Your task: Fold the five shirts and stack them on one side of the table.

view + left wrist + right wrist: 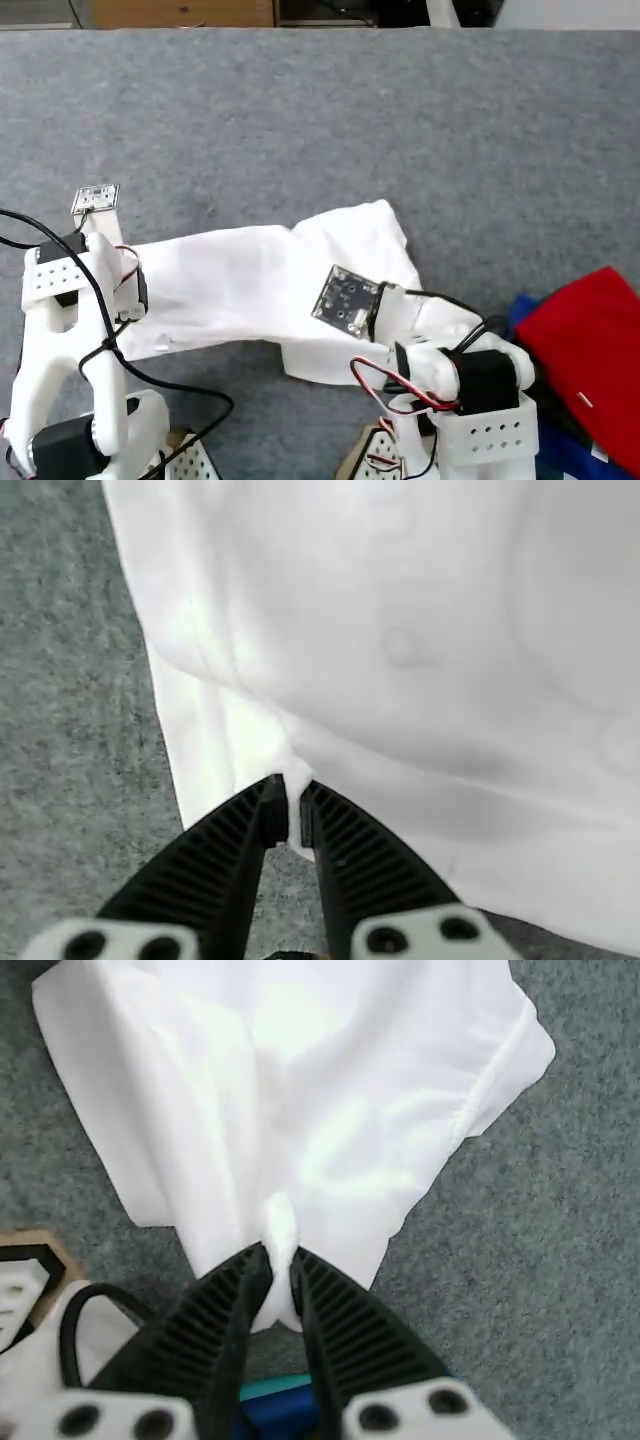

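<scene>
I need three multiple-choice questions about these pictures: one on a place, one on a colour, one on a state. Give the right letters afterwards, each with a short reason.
1. Where on the grey felt table does the red cloth lie in the high view?
A. at the far left corner
B. near the right edge
C. on the middle of the shirt

2. What colour is the long fabric shirt spread on the table?
A. black
B. green
C. white

3. In what state is the left gripper?
A. shut on the shirt's edge
B. wide open over bare table
C. shut on the red cloth

Answers:
1 B: the red cloth sits at the right side of the high view.
2 C: the shirt is plain white in all three views.
3 A: the left wrist view shows the gripper pinching white fabric at the shirt's edge.
</scene>
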`<act>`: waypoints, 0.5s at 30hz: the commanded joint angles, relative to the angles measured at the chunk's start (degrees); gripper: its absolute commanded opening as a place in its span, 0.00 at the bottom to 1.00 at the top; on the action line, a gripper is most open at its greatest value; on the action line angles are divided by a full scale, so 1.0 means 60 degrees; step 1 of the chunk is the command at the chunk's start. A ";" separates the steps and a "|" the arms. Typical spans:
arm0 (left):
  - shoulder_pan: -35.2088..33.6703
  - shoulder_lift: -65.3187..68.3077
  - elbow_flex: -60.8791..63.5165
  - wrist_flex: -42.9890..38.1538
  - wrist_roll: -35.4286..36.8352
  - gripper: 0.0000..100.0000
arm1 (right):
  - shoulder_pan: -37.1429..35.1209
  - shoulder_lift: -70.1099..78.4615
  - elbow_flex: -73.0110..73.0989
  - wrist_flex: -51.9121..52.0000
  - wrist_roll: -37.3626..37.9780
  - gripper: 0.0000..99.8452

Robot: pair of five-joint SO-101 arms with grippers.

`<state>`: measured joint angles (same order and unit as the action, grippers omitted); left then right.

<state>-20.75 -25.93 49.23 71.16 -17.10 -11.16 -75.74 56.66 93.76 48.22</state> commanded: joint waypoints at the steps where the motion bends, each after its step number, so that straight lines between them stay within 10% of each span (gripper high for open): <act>1: -0.0103 -0.0242 -0.0103 -0.0044 0.0264 0.08 | 0.0154 -0.0125 -0.0037 0.0117 0.0308 0.11; 7: -0.0469 -0.0256 -0.0425 0.0352 0.0381 0.18 | 0.0125 -0.0125 -0.0066 0.0161 0.0425 0.31; 15: -0.1934 -0.0168 -0.2681 0.0469 0.0835 0.17 | 0.0154 -0.0037 -0.0593 -0.0571 0.0718 0.30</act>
<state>-31.38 -25.93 39.91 73.54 -14.99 -11.16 -75.74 56.66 93.93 52.18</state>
